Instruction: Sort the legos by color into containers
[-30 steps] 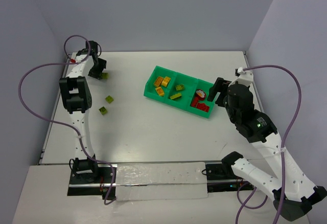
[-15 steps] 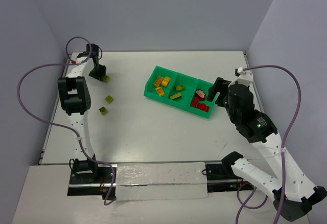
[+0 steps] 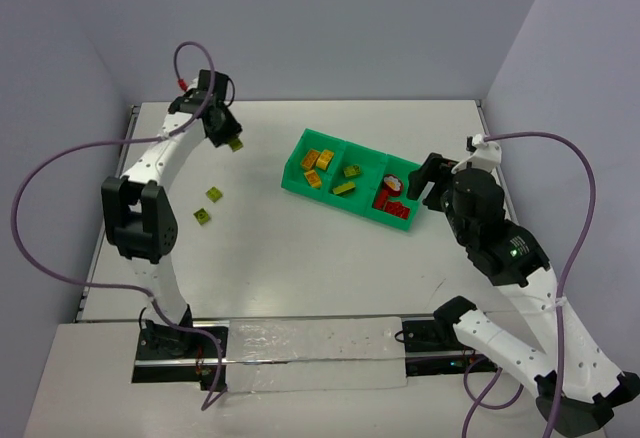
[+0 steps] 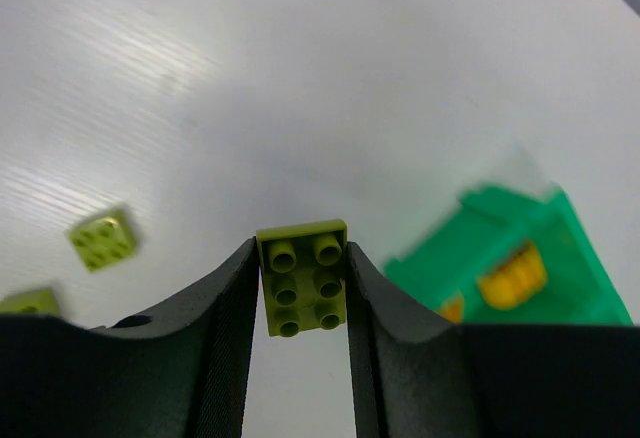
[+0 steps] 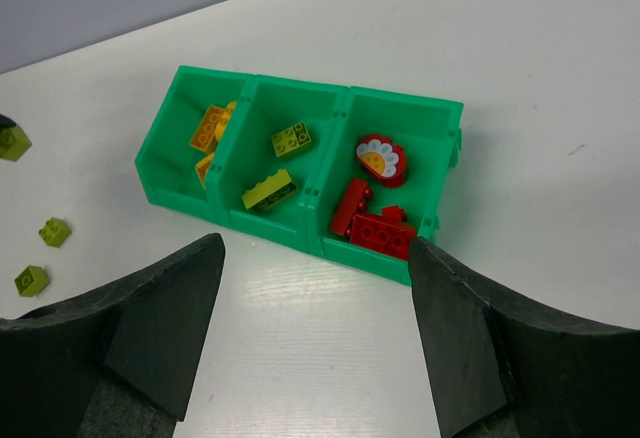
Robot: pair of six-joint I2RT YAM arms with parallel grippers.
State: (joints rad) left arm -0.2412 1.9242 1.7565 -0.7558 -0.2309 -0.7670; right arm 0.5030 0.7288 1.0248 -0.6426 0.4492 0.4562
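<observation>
**Counter and tray.** A white counter (image 3: 300,268) is carrying a green tray (image 5: 280,233) with three compartments side by side. The tray is lying just ahead of the right jaws, beyond their tips and apart from them. Seen from the left wrist, it is sitting ahead and to the right of the left jaws.

**Arms.** The left arm (image 3: 165,153) is reaching toward the far left part of the counter. Its jaws are standing narrow, pinching one olive brick (image 4: 303,283) between the two fingers (image 4: 225,338), studs toward the wrist camera, above the counter. The right arm (image 3: 480,223) is holding its jaws wide with nothing between the fingers (image 5: 150,328), and the tray is showing in the gap.

**Bricks.** Counting from the left of the right jaws' view:
- The first compartment is holding yellow-orange bricks (image 5: 207,128).
- The middle compartment is holding two olive bricks (image 5: 290,139).
- The third compartment is holding red bricks (image 5: 375,228) and a round red piece (image 5: 378,156) with a white and yellow face.

Two loose olive bricks (image 4: 103,238) are lying on the counter, below and to the left of the left jaws and well apart from the tray.
</observation>
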